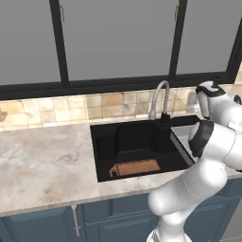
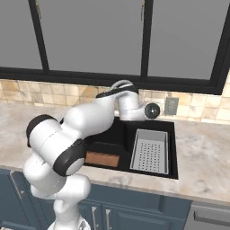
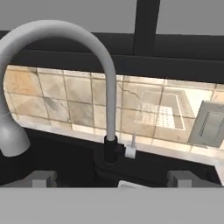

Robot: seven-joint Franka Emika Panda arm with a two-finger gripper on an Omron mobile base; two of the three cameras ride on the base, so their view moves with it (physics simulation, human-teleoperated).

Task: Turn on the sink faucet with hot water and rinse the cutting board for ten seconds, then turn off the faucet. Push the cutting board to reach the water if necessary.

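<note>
Two light grey fingertips sit wide apart at the bottom of the hand view — the gripper [image 3: 111, 178] is spread, holding nothing, facing the sink faucet [image 3: 107, 83] and its small lever [image 3: 130, 148]. Down in the sink [image 1: 106, 142], the cutting board [image 1: 134, 168] lies flat near the front wall — drain tray [image 2: 151, 152] to its right.

A glossy white robot arm [image 2: 85, 119] built of rounded, bulbous segments, with dark grey-black bands at its joints and a round dark cap on the wrist.
</note>
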